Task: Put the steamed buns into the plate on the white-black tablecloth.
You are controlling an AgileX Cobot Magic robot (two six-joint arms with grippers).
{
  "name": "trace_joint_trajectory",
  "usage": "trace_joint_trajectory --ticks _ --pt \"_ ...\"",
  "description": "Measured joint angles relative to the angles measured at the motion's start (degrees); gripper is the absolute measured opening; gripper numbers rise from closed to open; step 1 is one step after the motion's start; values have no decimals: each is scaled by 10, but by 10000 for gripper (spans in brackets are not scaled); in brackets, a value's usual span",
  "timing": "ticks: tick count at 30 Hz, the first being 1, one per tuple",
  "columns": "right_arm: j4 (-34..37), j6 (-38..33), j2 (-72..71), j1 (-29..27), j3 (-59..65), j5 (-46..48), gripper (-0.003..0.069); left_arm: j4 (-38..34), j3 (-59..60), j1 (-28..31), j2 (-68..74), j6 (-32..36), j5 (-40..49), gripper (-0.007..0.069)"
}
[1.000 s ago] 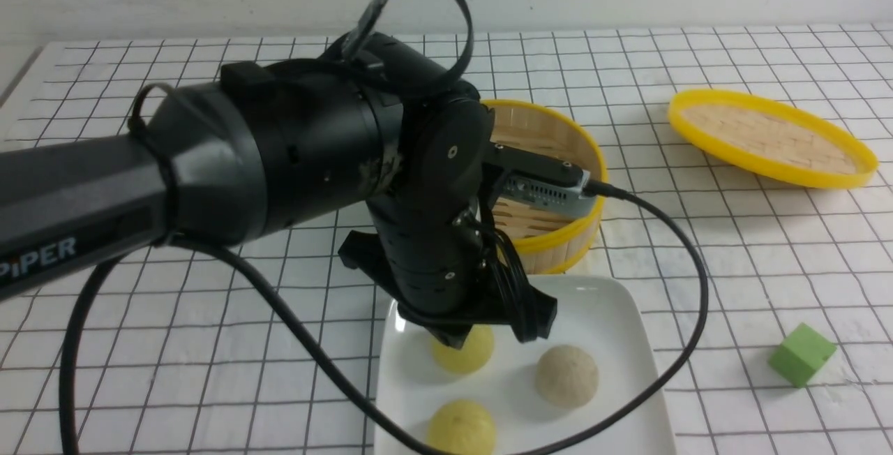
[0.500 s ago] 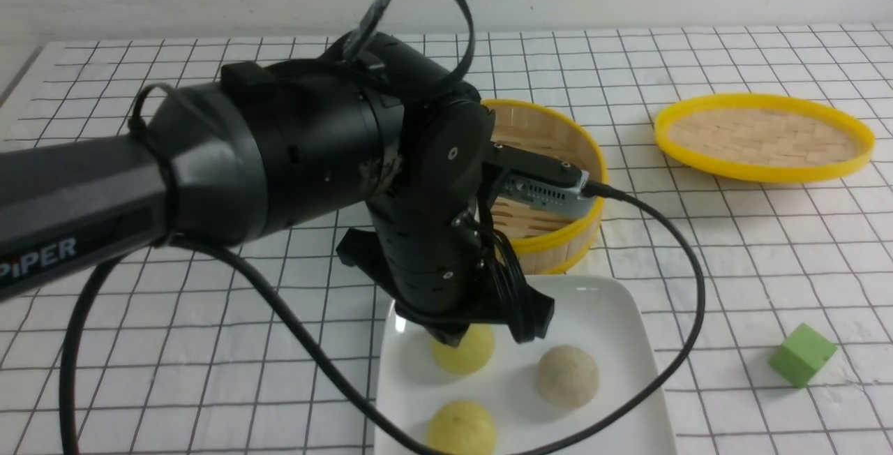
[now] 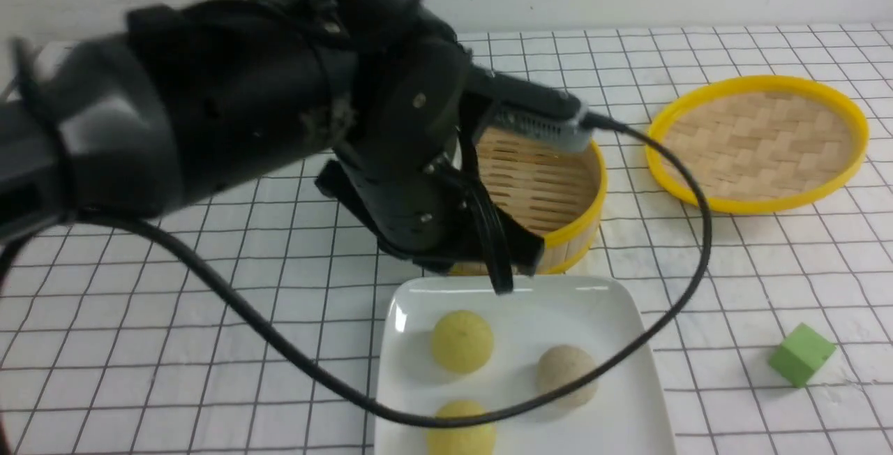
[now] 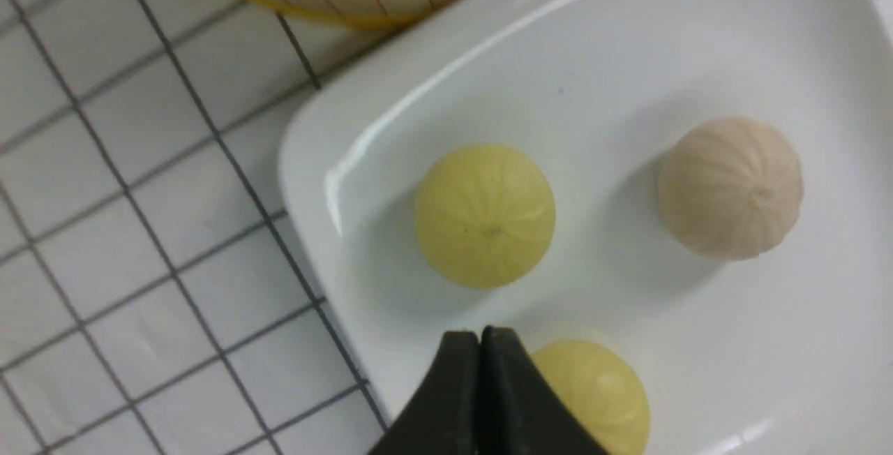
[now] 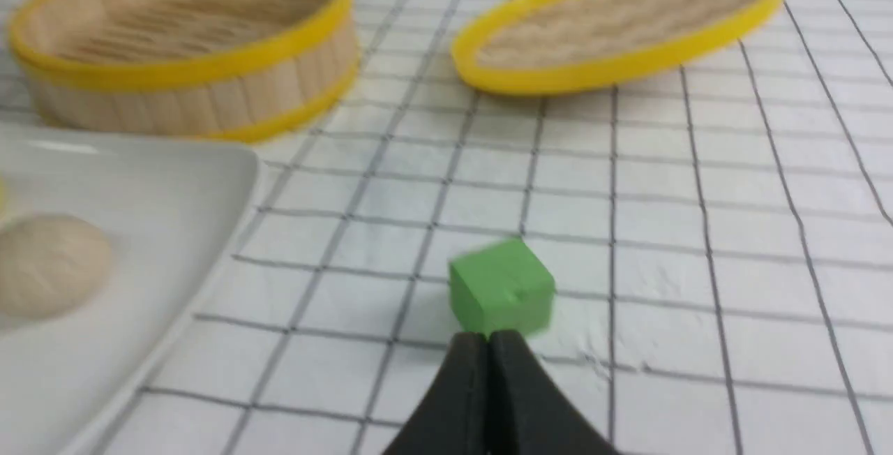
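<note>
Three steamed buns lie in the white plate (image 3: pixel 614 315) on the white-black tablecloth (image 3: pixel 209 301): a pale yellow bun (image 3: pixel 462 341), a beige-white bun (image 3: pixel 566 375) and a second yellow bun (image 3: pixel 461 430) at the near edge. My left gripper (image 3: pixel 457 259) hangs above the plate's far edge, clear of the buns. In the left wrist view the left gripper (image 4: pixel 480 335) is shut and empty above the plate (image 4: pixel 628 57). My right gripper (image 5: pixel 488 338) is shut and empty, just short of a green cube (image 5: pixel 502 287). The right gripper does not show in the front view.
A yellow-rimmed bamboo steamer basket (image 3: pixel 565 232) stands just behind the plate, partly hidden by my left arm. Its lid (image 3: pixel 757 141) lies at the back right, one side raised. The green cube (image 3: pixel 801 354) sits to the right of the plate.
My left gripper has risen up and back. The buns stay in the plate. The lid has changed its tilt.
</note>
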Motion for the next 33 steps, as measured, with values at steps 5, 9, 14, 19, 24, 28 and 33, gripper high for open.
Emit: trace_joint_trajectory --ticks 5,9,14,19,24,28,33 --pt "-30 0 0 -10 18 -11 13 67 -13 0 -87 -3 61 13" --pt "-33 0 0 -16 19 -12 16 101 -13 0 -161 -7 110 13" --pt "-33 0 0 -20 19 -12 25 102 53 0 -304 -35 113 13" --pt "-33 0 0 -20 19 -12 32 71 257 0 -483 -119 61 13" --pt "-33 0 0 -20 19 -12 36 80 461 0 -639 -250 -150 15" --pt "-33 0 0 -20 19 -12 36 112 561 0 -713 -325 -287 18" --pt "-34 0 0 -20 19 -12 36 163 631 0 -740 -342 -313 20"
